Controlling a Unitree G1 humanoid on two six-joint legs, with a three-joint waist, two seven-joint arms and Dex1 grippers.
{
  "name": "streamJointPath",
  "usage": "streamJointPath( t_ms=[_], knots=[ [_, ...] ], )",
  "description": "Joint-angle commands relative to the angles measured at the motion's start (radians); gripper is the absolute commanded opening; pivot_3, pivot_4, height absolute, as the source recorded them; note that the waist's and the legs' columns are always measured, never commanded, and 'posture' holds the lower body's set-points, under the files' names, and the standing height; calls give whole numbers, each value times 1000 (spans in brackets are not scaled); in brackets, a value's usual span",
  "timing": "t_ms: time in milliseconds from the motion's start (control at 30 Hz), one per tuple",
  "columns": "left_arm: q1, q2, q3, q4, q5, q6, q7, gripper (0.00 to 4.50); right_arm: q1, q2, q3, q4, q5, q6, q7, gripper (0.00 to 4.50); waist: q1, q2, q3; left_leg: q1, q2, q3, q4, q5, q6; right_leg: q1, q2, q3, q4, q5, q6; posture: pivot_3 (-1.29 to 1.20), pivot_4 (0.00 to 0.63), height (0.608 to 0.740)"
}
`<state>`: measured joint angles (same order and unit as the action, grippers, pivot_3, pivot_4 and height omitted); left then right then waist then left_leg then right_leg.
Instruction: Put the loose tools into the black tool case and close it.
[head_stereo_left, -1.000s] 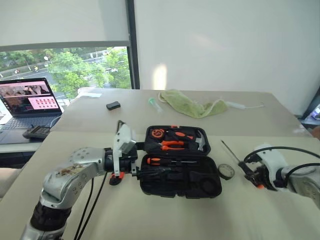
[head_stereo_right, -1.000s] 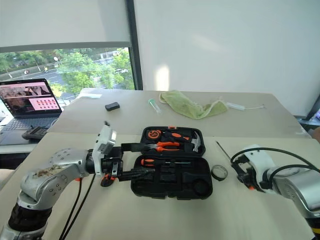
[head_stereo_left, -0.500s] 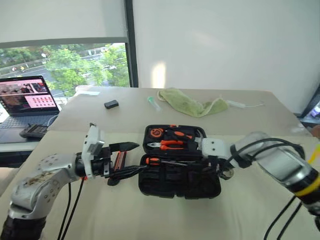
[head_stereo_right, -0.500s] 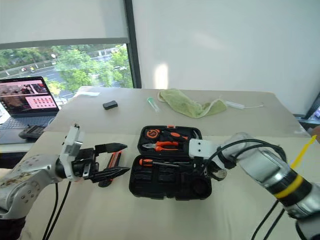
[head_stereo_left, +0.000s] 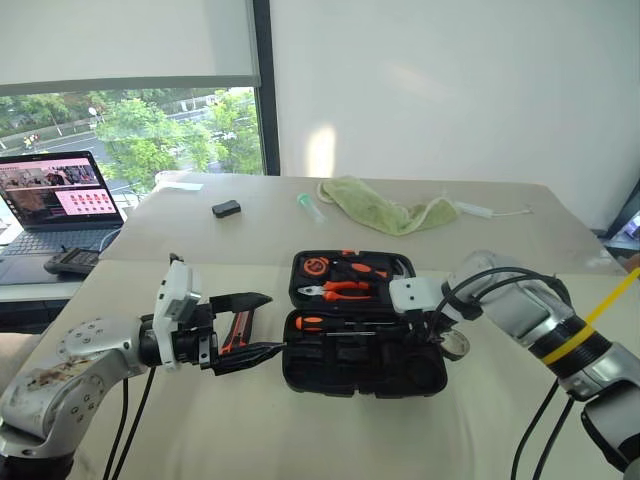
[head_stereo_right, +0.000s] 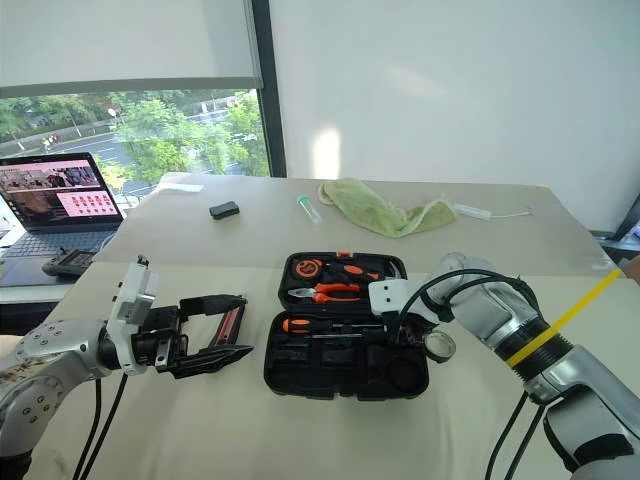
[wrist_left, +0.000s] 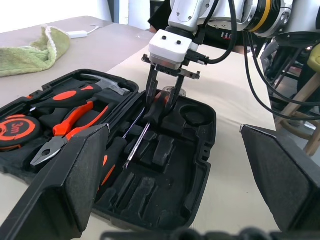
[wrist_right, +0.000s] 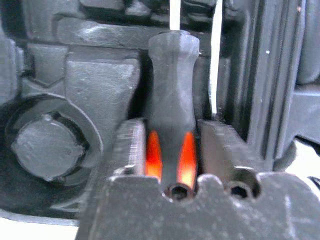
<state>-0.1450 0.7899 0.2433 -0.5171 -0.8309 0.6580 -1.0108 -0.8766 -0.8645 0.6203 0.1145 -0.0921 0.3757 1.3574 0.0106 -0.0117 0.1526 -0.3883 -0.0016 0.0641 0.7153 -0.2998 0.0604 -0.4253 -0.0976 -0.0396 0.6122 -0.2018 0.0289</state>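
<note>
The black tool case (head_stereo_left: 352, 368) lies open in the middle of the table. My right gripper (wrist_left: 161, 102) points down into its front half, shut on the black-and-orange handle of a long screwdriver (wrist_right: 171, 100) that is held over the moulded slots. A second long screwdriver (head_stereo_left: 318, 323) rests in the slot beside it. My left gripper (head_stereo_left: 272, 322) hovers level just left of the case, wide open with nothing in it. The orange-black utility knife (head_stereo_right: 228, 322) lies on the table behind it. The tape roll (head_stereo_right: 437, 345) sits at the case's right edge.
The lid half holds orange-handled pliers (head_stereo_left: 340, 290), a tape measure (head_stereo_left: 314, 266) and a hammer (wrist_left: 102, 86). Farther back lie a green cloth (head_stereo_left: 385, 212), a small black block (head_stereo_left: 227, 209) and a small tube (head_stereo_left: 309, 207). A laptop (head_stereo_left: 60, 195) stands at the far left.
My right arm swung in from the right, turned its gripper downward and brought the screwdriver into the case. My left gripper drew back to the left, away from the case.
</note>
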Motion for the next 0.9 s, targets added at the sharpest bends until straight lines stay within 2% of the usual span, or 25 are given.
streamJointPath(
  t_ms=[33,167,233,267,333,433,533,600,700,767,900],
  knots=[
    [4,8,21,-31,-17,-21,2,4500,10,-12,-95,-86,61,56,52,2961,-1,0,0,0,0,0,0,0,0,0,0,0,0,0,0,0,150,740],
    [0,5,12,-27,-8,-29,0,4500,24,-22,-252,-213,200,201,65,2961,0,1,1,-1,0,0,-1,0,-1,-1,0,0,0,0,0,0,150,740],
    [-12,-1,4,-19,2,-38,4,4500,59,-3,-367,-290,288,327,4,2961,0,1,1,-1,0,0,-1,0,-1,-2,0,0,0,0,0,0,150,740],
    [-16,-3,3,-17,2,-39,6,4500,93,22,-435,-335,326,355,-46,2452,1,1,1,-1,0,-1,-1,0,-1,-2,0,0,0,0,-1,0,150,740],
    [-20,-8,-1,-13,6,-42,12,4500,160,99,-564,-423,383,522,-183,1969,2,1,1,-1,1,-2,-1,0,-1,0,-1,-1,-1,0,-1,0,150,740],
    [-19,-27,-8,-14,11,-49,37,4500,377,290,-688,-608,352,612,-466,921,4,0,0,-1,0,-3,-3,0,-1,0,-7,0,0,0,-1,0,150,740],
    [-17,-36,-15,-10,17,-55,52,4500,554,448,-649,-728,267,581,-696,54,4,1,0,-2,0,-4,-4,1,-2,-2,-11,0,1,-1,-2,0,150,740],
    [-21,-41,-18,-7,16,-54,62,4500,608,547,-617,-749,242,564,-808,54,-1,1,0,-4,-2,-2,-4,1,-3,-7,-9,-1,5,-1,-2,0,150,740],
    [-27,-42,-29,-5,18,-53,65,4500,665,607,-541,-702,183,484,-909,54,-13,1,0,-4,-4,3,-2,3,-4,-12,-6,2,12,-1,-2,0,150,740],
    [-36,-43,-35,-1,18,-52,64,4500,695,610,-494,-657,142,428,-951,54,-14,1,0,-1,-4,2,-3,4,-5,-9,-4,2,13,-1,-2,0,150,740],
    [-56,-36,-39,13,18,-50,57,4500,730,566,-413,-603,112,398,-945,54,-14,0,0,2,-2,1,-3,4,-5,-6,1,3,14,-1,-4,0,150,740]
  ],
)
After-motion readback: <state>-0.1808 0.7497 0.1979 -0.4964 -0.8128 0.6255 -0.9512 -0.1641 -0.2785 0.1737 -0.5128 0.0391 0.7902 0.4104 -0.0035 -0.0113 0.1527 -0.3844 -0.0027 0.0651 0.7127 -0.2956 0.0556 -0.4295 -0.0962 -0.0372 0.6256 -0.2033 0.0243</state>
